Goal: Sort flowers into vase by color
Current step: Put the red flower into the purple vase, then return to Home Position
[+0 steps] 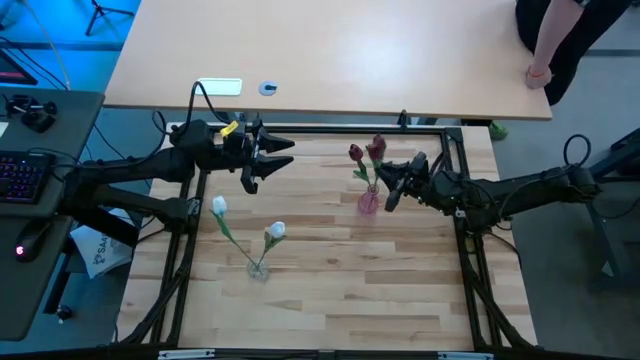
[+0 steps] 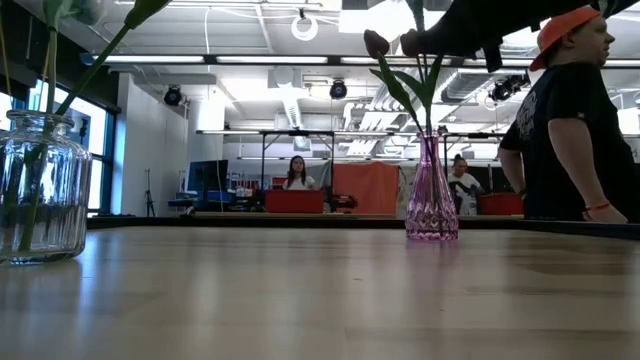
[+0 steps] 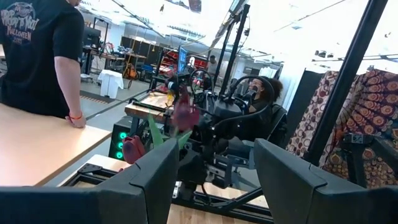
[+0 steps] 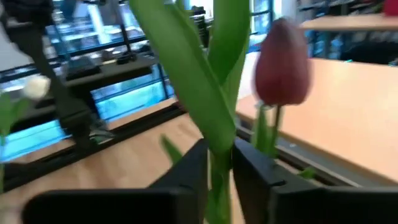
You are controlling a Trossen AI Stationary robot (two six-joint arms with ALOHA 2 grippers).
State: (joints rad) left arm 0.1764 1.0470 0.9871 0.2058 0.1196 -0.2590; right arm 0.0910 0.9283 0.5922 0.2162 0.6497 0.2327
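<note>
Pale wood-plank table (image 1: pixel 330 300), two glass vases.
Right gripper (image 1: pixel 388 186) opens around a red tulip's thin stem (image 4: pixel 219 180) over the faceted pink vase (image 1: pixel 368 201); white tulips (image 1: pixel 275 232) fill the clear jar (image 1: pixel 258 268); left gripper (image 1: pixel 262 166) fingers apart, empty.

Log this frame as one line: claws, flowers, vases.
right claw: around red tulip stem at pink vase | left claw: open, empty, raised | white tulips: in clear vase

clear vase (image 2: pixel 40 185) — left edge cut | white heads — above low view's frame
</note>
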